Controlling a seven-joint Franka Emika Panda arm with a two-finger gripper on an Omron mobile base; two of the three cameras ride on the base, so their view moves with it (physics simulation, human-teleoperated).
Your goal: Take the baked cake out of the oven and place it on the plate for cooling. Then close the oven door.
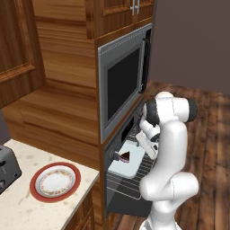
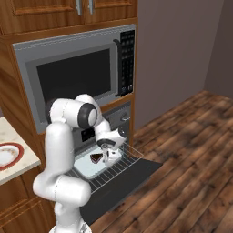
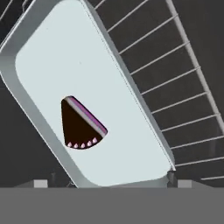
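My gripper (image 2: 109,158) hangs just above the tray, jaws spread wide, nothing held. Its tips are barely visible at the bottom edge of the hand view.

Directly under me: the baked cake (image 3: 82,124), a small wedge, dark choc-brown top, thin pink/pale strip along one straight side, row of small pale dots along the curved edge. It sits flat on a pale tray (image 3: 127,144) w/ a grey raised rim, roughly mid-tray, touching no wall. In the left base view the cake (image 1: 124,156) shows as a small dark lump on the tray's near part.

The tray lies on a wire rack (image 2: 116,169) pulled out over the oven door (image 2: 136,175), which is dropped down flat, dark grey. Rack bars run beside the tray in the hand view.

Behind that, the oven (image 2: 122,119) front w/ round knob and small black display. Above it a large grey microwave (image 2: 75,73) w/ black window and keypad.

Off to my left, on the speckled counter (image 1: 18,211), the plate (image 1: 55,181): red rim, white patterned centre, well apart from the oven. A toaster (image 1: 8,167) stands near it.
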